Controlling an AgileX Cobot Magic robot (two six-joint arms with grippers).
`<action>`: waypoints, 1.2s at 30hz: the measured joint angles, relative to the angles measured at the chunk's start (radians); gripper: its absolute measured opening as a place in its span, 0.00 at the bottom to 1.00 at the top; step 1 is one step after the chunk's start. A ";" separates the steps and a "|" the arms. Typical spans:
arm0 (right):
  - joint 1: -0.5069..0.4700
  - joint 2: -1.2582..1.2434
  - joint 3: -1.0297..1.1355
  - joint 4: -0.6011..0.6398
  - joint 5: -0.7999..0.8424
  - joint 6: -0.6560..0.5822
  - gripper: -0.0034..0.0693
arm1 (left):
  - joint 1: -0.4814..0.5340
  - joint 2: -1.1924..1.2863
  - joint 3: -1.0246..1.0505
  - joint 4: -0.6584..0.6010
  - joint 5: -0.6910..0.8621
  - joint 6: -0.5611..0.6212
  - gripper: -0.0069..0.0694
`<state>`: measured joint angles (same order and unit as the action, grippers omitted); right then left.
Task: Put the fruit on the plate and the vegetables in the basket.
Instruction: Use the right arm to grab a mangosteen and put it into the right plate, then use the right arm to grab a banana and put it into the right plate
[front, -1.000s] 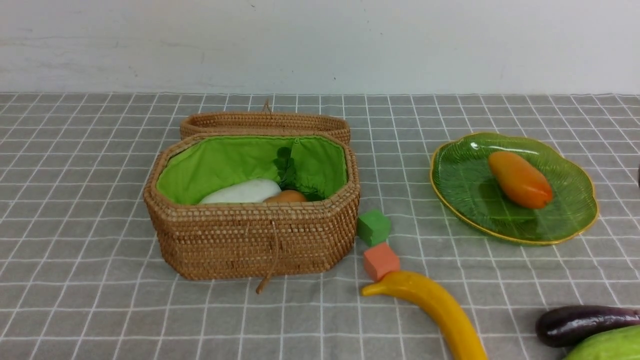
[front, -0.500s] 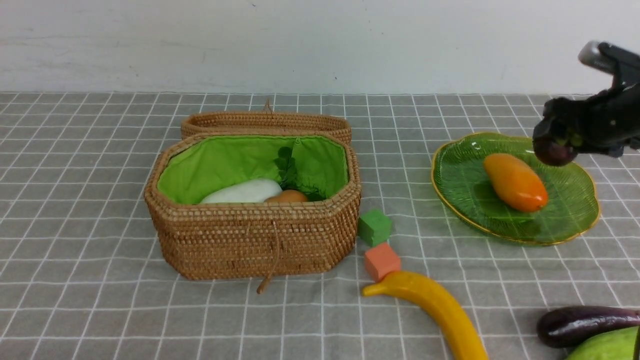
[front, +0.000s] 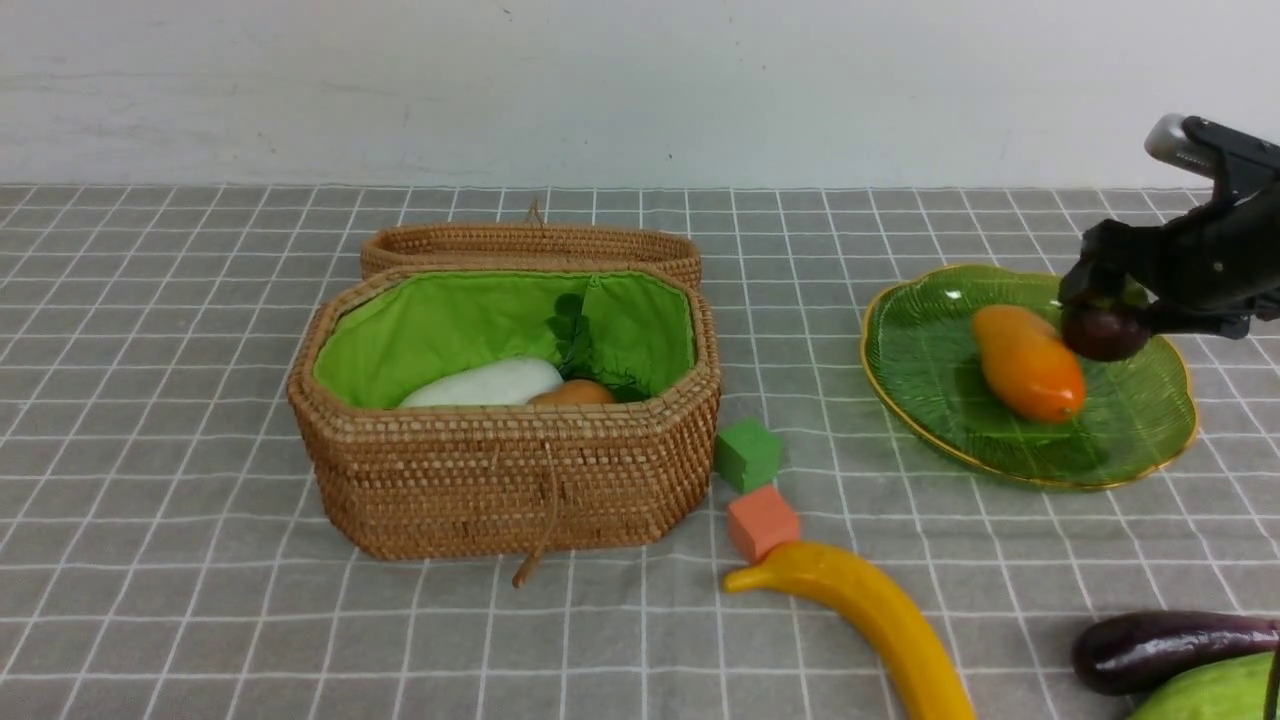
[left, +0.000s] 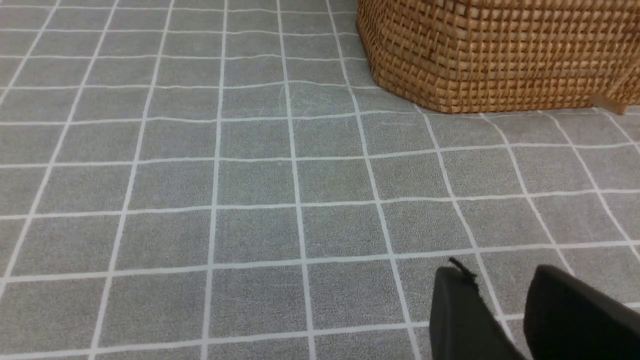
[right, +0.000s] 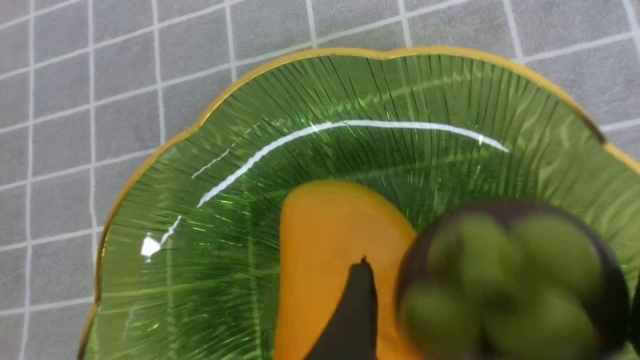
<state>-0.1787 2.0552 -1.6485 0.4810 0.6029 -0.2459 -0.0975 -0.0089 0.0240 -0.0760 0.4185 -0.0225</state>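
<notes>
On the green plate (front: 900, 400) lies the orange mango (front: 1028, 362). A round dark purple fruit (front: 1105, 333) with a green calyx hangs just over the plate beside the mango, under my right gripper (front: 1105, 298). In the right wrist view this fruit (right: 510, 280) is blurred, and a strip of mango (right: 325, 260) shows between it and one finger (right: 362, 310), so the jaws stand open around it. The banana (front: 880, 620), eggplant (front: 1160, 648) and cucumber (front: 1215, 692) lie on the cloth near the front right. The basket (front: 500, 480) holds the radish (front: 485, 385) and potato (front: 572, 394). My left gripper (left: 497, 274) hovers over bare cloth near the basket (left: 500, 50), slightly open and holding nothing.
A green foam cube (front: 748, 454) and an orange one (front: 762, 521) sit between the basket and the banana's tip. The basket's wicker lid (front: 530, 245) lies folded back behind it. A white wall closes off the far side of the table.
My right arm came in from the right carrying the purple fruit and lowered it over the plate. Its jaws have widened and the fruit sits lower. The mango shifted slightly.
</notes>
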 joint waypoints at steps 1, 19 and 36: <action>-0.001 -0.017 0.000 -0.010 0.008 0.010 0.97 | 0.000 0.000 0.000 0.000 0.000 0.000 0.35; 0.298 -0.330 0.208 -0.079 0.219 -0.037 0.88 | 0.000 0.000 0.001 0.000 -0.004 0.000 0.38; 0.565 -0.246 0.574 -0.178 0.024 -0.067 0.69 | 0.000 0.000 0.001 0.000 -0.005 0.000 0.40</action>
<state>0.3861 1.8089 -1.0746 0.3031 0.6270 -0.3131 -0.0975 -0.0089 0.0251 -0.0760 0.4138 -0.0225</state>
